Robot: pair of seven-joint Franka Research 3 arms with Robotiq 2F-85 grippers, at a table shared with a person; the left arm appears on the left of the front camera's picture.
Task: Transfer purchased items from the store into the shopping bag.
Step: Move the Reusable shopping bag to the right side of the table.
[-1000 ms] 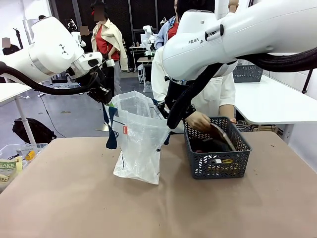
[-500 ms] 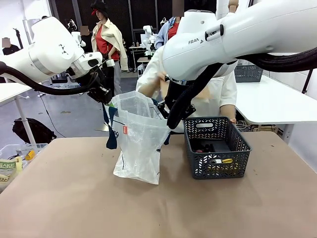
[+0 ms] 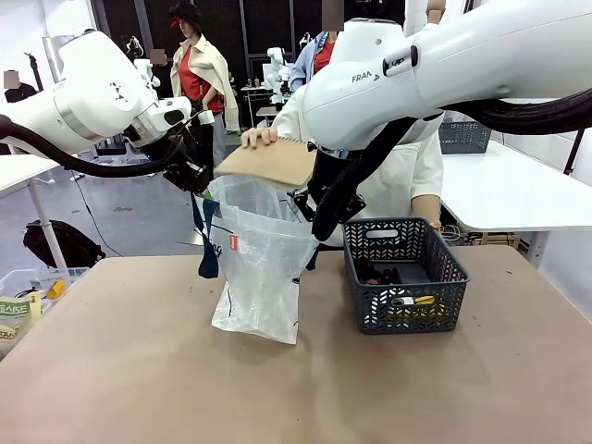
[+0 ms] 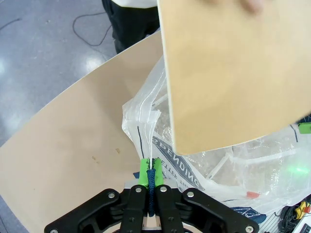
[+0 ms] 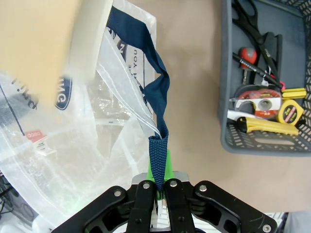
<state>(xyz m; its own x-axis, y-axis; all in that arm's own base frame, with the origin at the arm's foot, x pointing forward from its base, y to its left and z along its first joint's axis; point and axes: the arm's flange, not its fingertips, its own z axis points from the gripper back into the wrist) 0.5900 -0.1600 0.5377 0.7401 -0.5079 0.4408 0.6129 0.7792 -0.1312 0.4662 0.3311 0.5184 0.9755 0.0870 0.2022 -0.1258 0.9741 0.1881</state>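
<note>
Presently, my left pincer (image 4: 150,167) is clamped together on one dark navy strap handle (image 4: 151,182) of the translucent whitish crinkly plastic shopping bag (image 3: 259,268), with a green pad pressing the strap from each side. My right pincer (image 5: 159,162) is likewise closed on the opposite navy strap (image 5: 146,82), which rises twisted from the pads to the bag's rim.

The two grips hold the bag's mouth raised and spread, and its bottom rests on the brown counter (image 3: 139,370) between my arms. A dark round logo with script lettering and a small red tag (image 5: 36,136) show on its wall.

A tan-covered spiral notebook sits tilted directly over the bag's mouth. The person's hand (image 3: 259,137) grips it at its upper far edge. Whether the notebook's lower edge touches the plastic, I cannot tell.

A dark grey lattice plastic basket (image 3: 407,310) stands on the counter just beside the bag, on my right, with a narrow gap between them. In the right wrist view it holds a yellow tape measure (image 5: 287,114), a yellow utility knife (image 5: 267,127), a roll of tape (image 5: 255,99), a red-handled tool (image 5: 248,54) and black scissors (image 5: 245,9).
</note>
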